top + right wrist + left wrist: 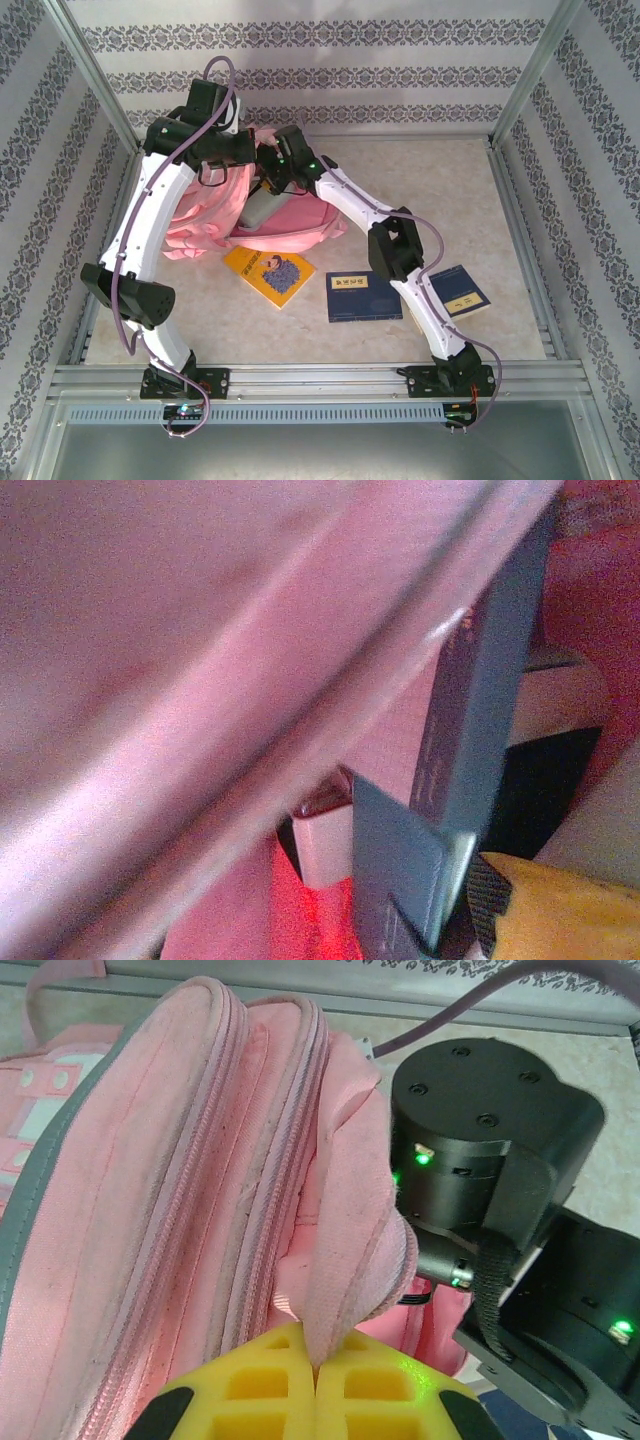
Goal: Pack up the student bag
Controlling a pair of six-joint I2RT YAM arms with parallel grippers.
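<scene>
The student bag (205, 225), pink with grey trim, lies at the back left of the table with its mouth toward the right. My left gripper (317, 1355) is shut on the edge of the bag's pink flap (350, 1260) and holds it up. My right gripper (270, 180) reaches into the bag's mouth. In the right wrist view pink lining surrounds a grey-blue book (480, 710) that stands on edge against my yellow right finger (570, 915). The other finger is hidden, but the jaws are open, though I cannot tell whether they are moving.
A yellow book (268, 273) lies just in front of the bag. Two dark blue books (362, 296) (459, 291) lie to its right. The right arm's black wrist (480, 1160) sits close beside the lifted flap. Metal frame rails border the table.
</scene>
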